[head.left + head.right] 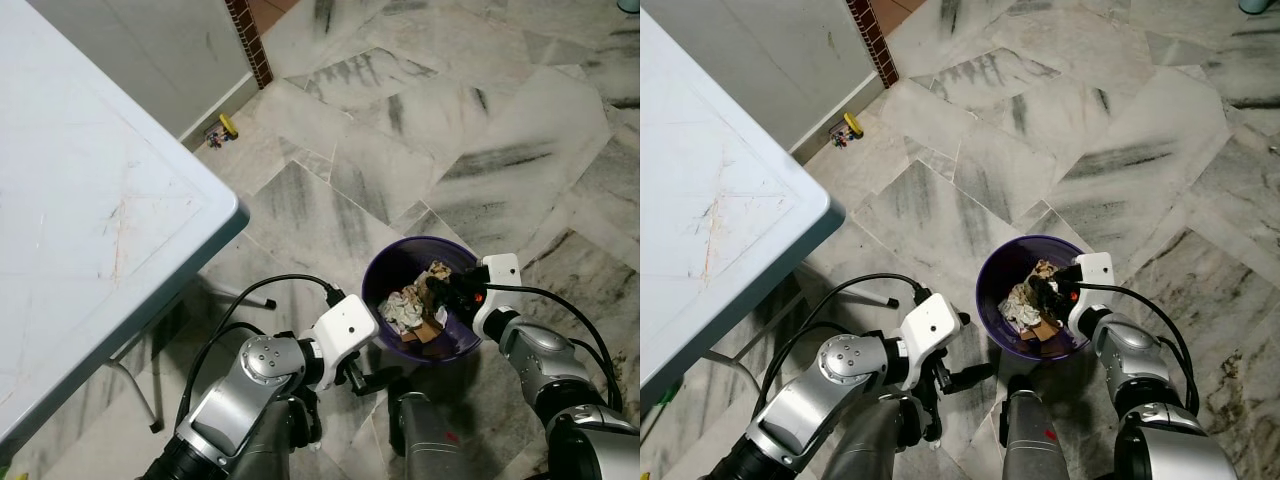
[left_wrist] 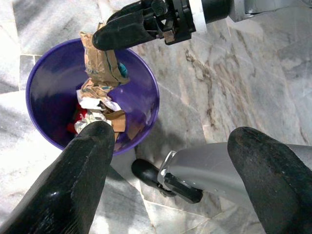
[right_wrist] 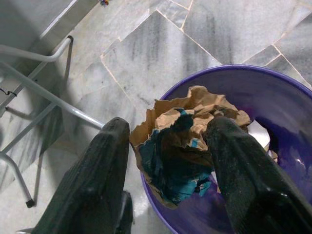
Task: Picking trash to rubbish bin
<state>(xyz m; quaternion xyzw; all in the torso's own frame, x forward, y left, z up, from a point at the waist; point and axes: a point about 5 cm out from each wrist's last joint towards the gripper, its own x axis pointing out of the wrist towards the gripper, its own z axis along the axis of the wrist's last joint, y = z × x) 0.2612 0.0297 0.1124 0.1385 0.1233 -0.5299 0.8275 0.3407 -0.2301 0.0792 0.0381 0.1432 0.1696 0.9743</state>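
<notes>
Purple rubbish bin (image 1: 385,270) sits on the marble floor (image 1: 480,130) at your 12 o'clock, already part-filled with crumpled paper and cardboard scraps (image 1: 408,312). Your right gripper (image 3: 168,161) hangs over its 3 o'clock rim, jaws pinching a crumpled brown paper wad (image 3: 185,124) with blue-green print, directly above the opening. Your left gripper (image 2: 168,183) waits near the bin's 8 o'clock side, jaws spread, holding nothing. Judgement: this piece needs only release. White surface (image 1: 90,200) at 10 o'clock.
</notes>
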